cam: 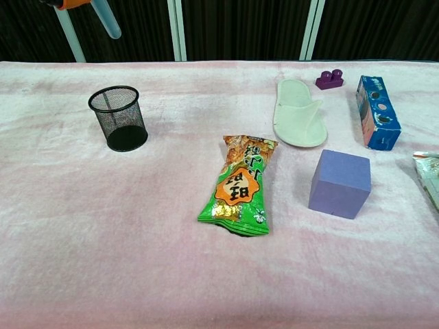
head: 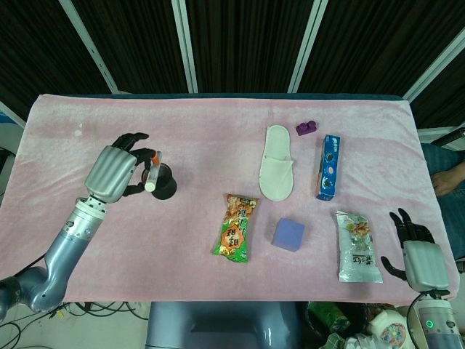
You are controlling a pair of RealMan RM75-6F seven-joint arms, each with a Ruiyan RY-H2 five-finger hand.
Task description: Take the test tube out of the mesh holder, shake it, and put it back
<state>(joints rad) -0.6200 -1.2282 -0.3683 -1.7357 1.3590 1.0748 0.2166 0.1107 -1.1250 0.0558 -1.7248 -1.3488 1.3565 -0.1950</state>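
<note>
My left hand [head: 120,171] grips the clear test tube [head: 152,174] near its capped top, above the black mesh holder [head: 164,186]. In the chest view the tube's lower end [cam: 107,17] hangs nearly upright at the top edge, well above the empty mesh holder [cam: 119,118], with an orange fingertip [cam: 68,3] beside it. My right hand [head: 415,254] hovers over the table's near right edge, fingers apart, holding nothing.
A green snack bag [head: 236,227], a purple cube [head: 288,234], a white slipper [head: 277,171], a small purple brick [head: 307,128], a blue box [head: 329,166] and a clear snack packet [head: 358,247] lie on the pink cloth, to the right of the holder.
</note>
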